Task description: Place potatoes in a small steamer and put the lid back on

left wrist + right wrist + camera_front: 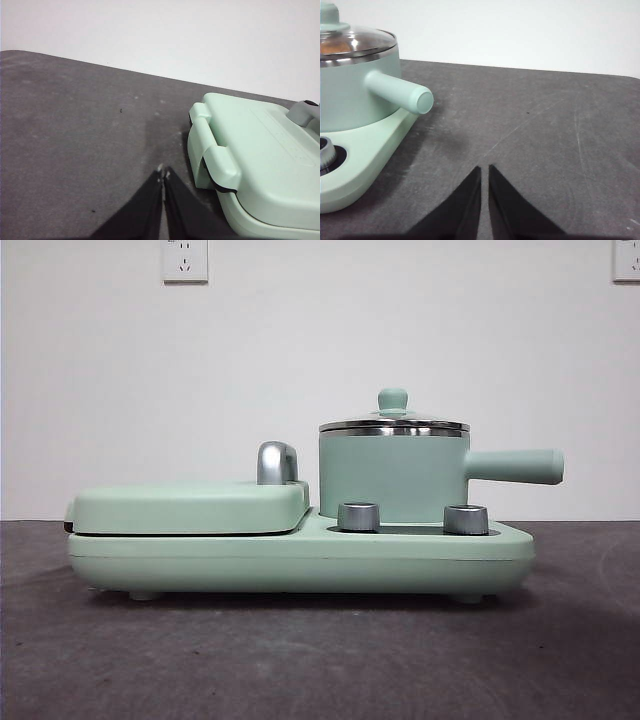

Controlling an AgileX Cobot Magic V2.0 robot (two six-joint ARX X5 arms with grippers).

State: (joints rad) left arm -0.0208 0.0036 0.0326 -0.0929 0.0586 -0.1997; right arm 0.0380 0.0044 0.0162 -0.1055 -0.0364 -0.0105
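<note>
The small steamer [392, 478], a mint-green pot with a steel rim and a straight side handle [515, 466], stands on the right half of a mint-green cooker base [300, 560]. The glass lid [393, 424] with its green knob sits on the pot. In the right wrist view the steamer [350, 95] shows with the lid [355, 44] on, and an orange-brown potato [332, 47] shows dimly through the glass. My left gripper [163, 173] is shut and empty over the table beside the griddle end. My right gripper [485, 170] is shut and empty.
The flat hinged griddle cover [190, 508] with a chrome handle [277, 462] takes the cooker's left half; it shows in the left wrist view [260, 160]. Two steel dials [359, 516] [466, 519] sit at the front. Dark grey table [320, 660]; white wall behind.
</note>
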